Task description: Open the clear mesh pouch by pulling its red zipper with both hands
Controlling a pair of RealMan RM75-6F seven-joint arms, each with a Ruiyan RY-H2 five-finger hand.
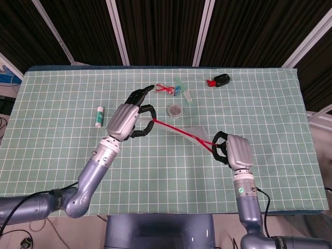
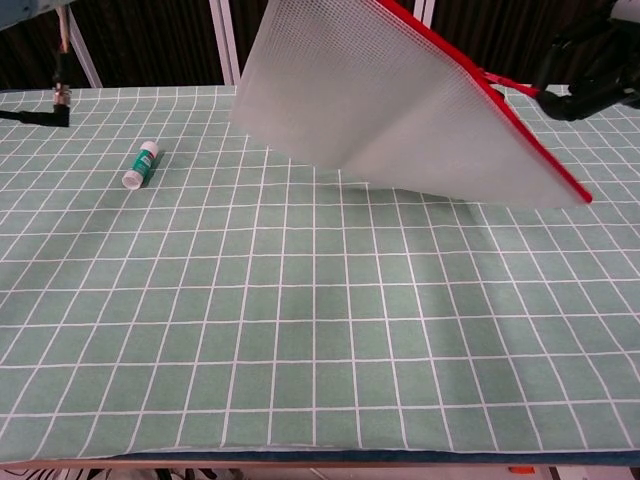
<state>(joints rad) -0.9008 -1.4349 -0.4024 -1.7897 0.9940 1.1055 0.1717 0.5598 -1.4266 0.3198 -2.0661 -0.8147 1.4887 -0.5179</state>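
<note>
Mesh pouch (image 2: 400,110) hangs in the air above the bench (image 1: 62,150), stretched between the two hands, its red zipper (image 1: 179,132) running as a taut line along the top edge. At one end, the left hand (image 1: 127,118) grips the pouch with curled fingers, one finger pointing out toward the far side. Well apart from it, nearer the front edge, the right hand (image 1: 233,151) is closed on the red pull tab partway along the zipper, whose other end hangs free. In the chest view the clear panel slopes down from the zipper, lifted off the green checked cloth. A small white tube (image 1: 99,115) lies to the left, and a red-and-black object (image 1: 218,80), a small round jar (image 1: 175,109) and some small red and clear bits (image 1: 174,89) lie toward the far edge.
</note>
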